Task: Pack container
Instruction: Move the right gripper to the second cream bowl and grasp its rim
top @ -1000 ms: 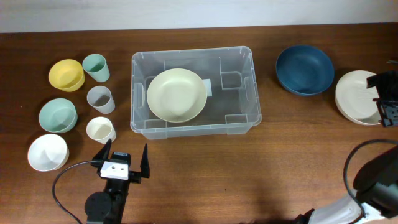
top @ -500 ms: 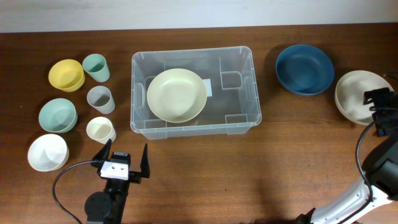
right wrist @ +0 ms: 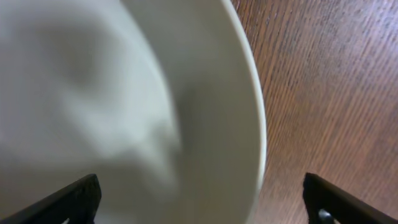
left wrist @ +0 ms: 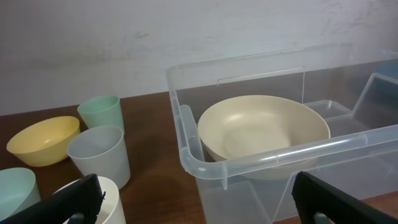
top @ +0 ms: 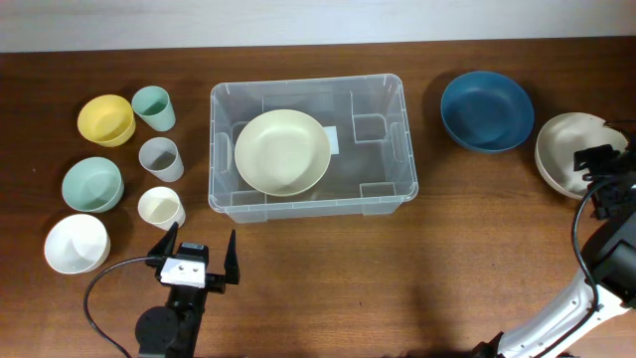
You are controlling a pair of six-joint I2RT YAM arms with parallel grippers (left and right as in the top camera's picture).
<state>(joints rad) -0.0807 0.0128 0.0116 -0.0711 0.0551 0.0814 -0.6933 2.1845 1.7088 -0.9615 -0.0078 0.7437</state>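
Partly hidden: white bowl [top: 561, 149] under right claw [top: 599, 179] (wide; blurred up close) | left claw [top: 202, 244] wide, near container [top: 308, 84]

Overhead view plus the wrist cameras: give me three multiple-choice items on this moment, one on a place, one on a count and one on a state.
1. Where is the cream bowl?
A. Inside the container
B. Among the cups on the left
C. Beside the blue bowl

2. How many cups stand left of the container?
A. Two
B. Three
C. Five

3. What is the state of the right gripper?
A. Shut on the blue bowl
B. Open, at the off-white bowl
C. Open, inside the container

Answers:
1. A: the bowl sits within the clear walls in both the overhead and left wrist views.
2. B: there is a green, a grey and a cream one.
3. B: the right wrist view shows its fingers spread wide, with the bowl's rim between them.
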